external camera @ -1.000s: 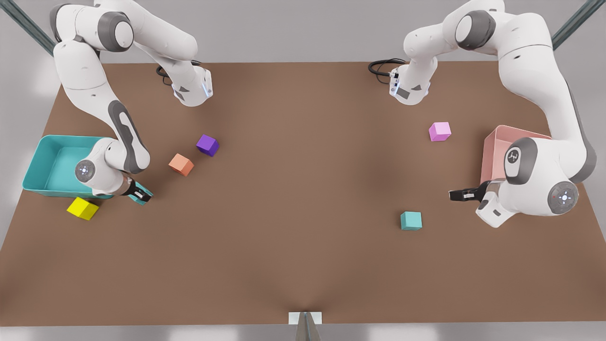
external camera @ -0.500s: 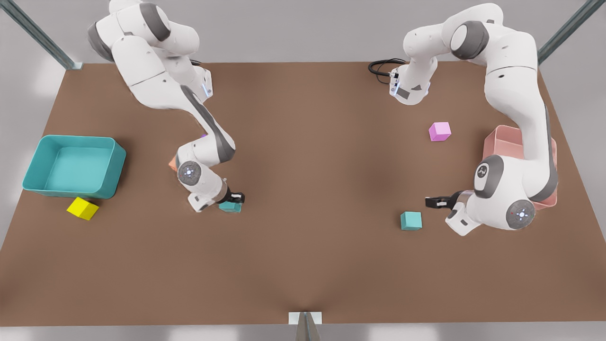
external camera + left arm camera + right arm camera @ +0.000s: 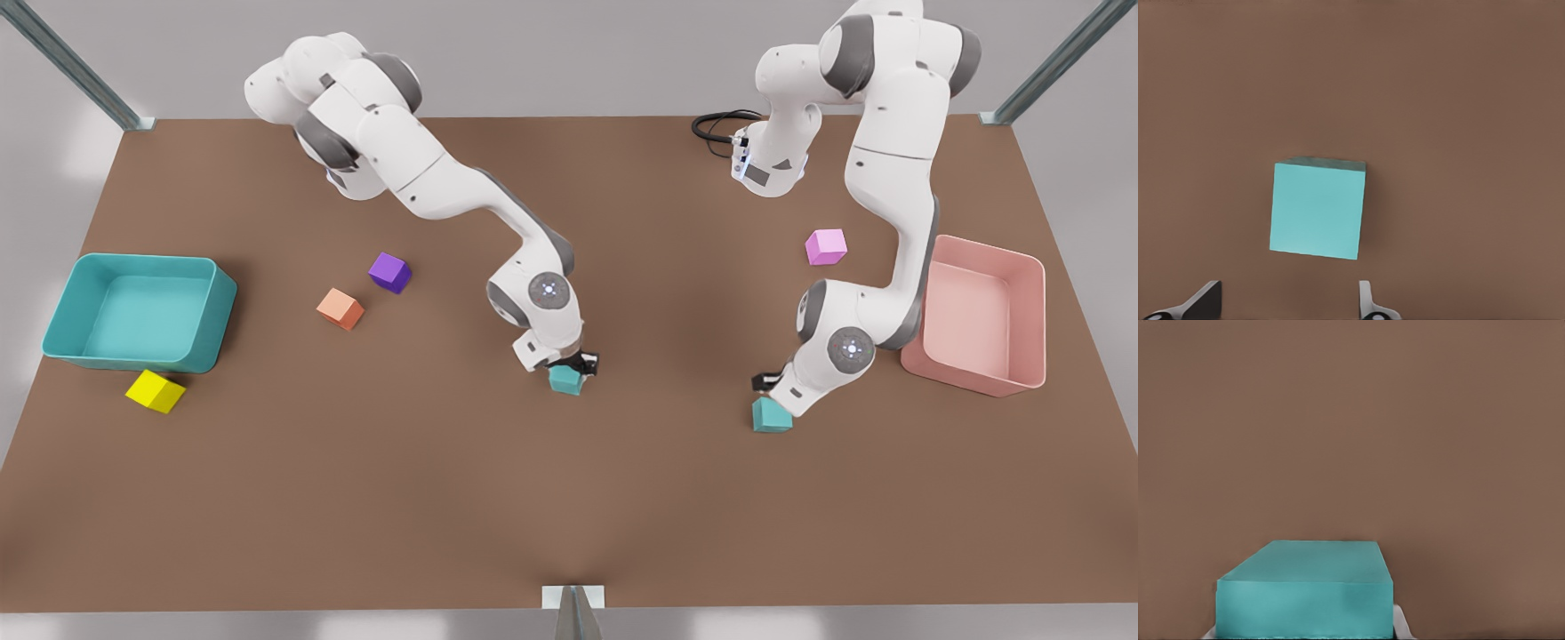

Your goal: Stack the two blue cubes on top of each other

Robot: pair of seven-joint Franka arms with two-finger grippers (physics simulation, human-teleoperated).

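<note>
Brown table [image 3: 444, 516], grey walls behind. Left gripper [image 3: 766, 384] hovers over free cube [image 3: 770, 418]; fingers [image 3: 1205, 301] wide, cube beyond tips, not between them, slightly skewed to them. Right gripper [image 3: 576, 364] clamps held cube [image 3: 565, 380] between fingers, low over table, well apart from free cube. Judgement: set held cube down mid-table, release, back right gripper away; grasp free cube with left gripper, carry it over that one, square faces, lower flush, then release.

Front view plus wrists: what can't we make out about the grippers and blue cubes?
- left gripper: in the front view its own wrist hides the fingers; the left wrist view's edge crops them to tips.
- free blue cube: front view, partly behind that arm.
- held blue cube: whether it clears the table; right gripper covers its top, the right wrist view's edge crops its base.
</note>
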